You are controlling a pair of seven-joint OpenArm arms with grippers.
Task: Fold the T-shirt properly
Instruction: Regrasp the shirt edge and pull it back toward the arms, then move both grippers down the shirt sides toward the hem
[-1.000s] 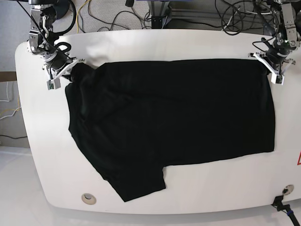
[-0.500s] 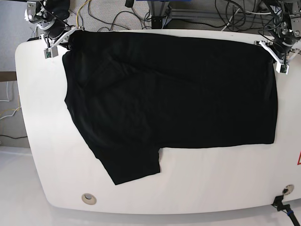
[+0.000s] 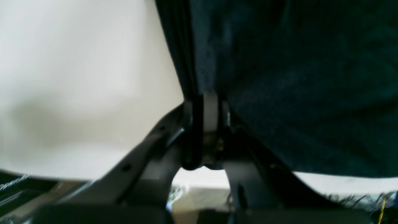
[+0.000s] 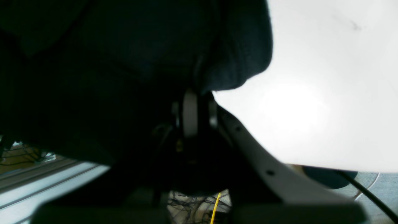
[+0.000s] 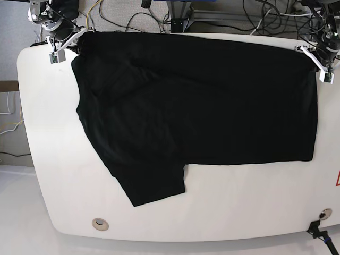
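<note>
Black T-shirt spread flat, far corners pinched in left hand, right hand

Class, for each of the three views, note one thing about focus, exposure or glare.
Base: sharp and evenly lit, though the T-shirt reads as flat black. Left wrist: soft focus on the left gripper, with the table pale and blurred. Right wrist: cloth underexposed and the table washed out by glare.
</note>
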